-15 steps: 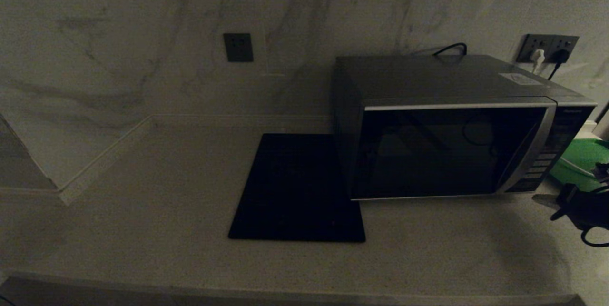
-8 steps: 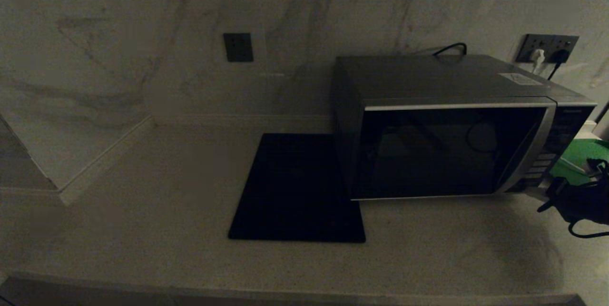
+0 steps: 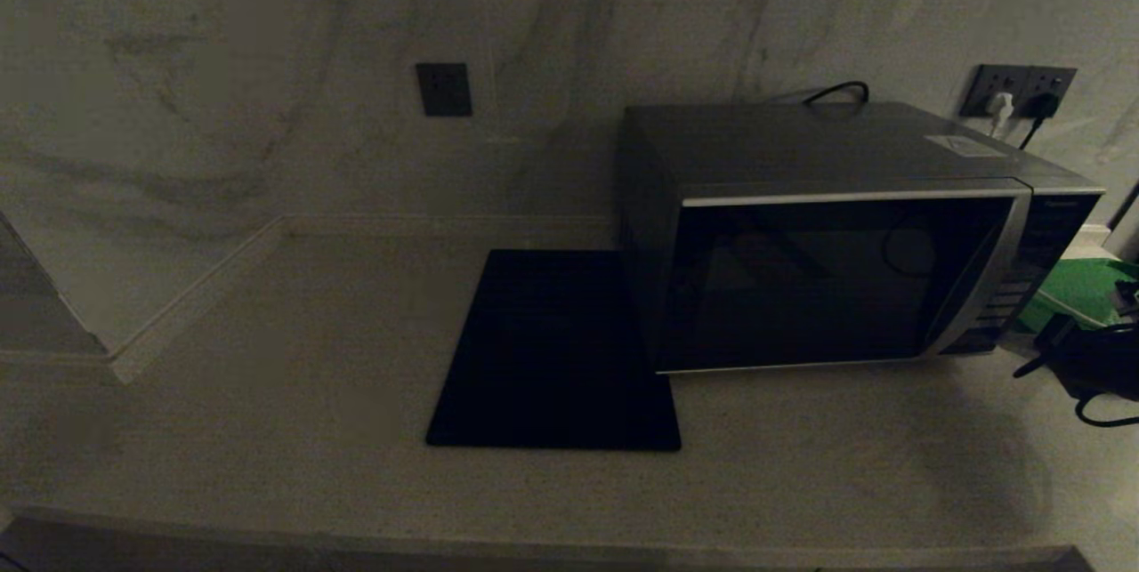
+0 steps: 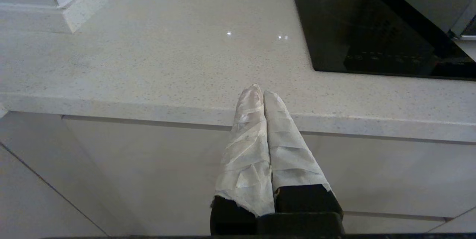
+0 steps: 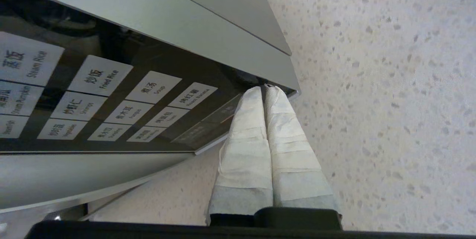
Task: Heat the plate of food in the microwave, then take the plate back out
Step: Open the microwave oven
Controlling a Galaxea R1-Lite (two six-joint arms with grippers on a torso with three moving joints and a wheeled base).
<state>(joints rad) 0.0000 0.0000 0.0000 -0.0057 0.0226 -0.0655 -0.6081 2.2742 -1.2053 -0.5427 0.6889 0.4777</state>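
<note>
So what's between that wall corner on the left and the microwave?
In the head view, bare countertop, then a flat black glass cooktop whose right edge reaches the microwave. Nothing stands on that stretch.

Pretty dim kitchen corner here: a pale speckled stone countertop (image 3: 267, 430) runs up to a grey-veined marble wall (image 3: 222, 65). There's a dark square wall switch (image 3: 444, 89) and a dark double power socket (image 3: 1017, 90) with plugs in it.
</note>
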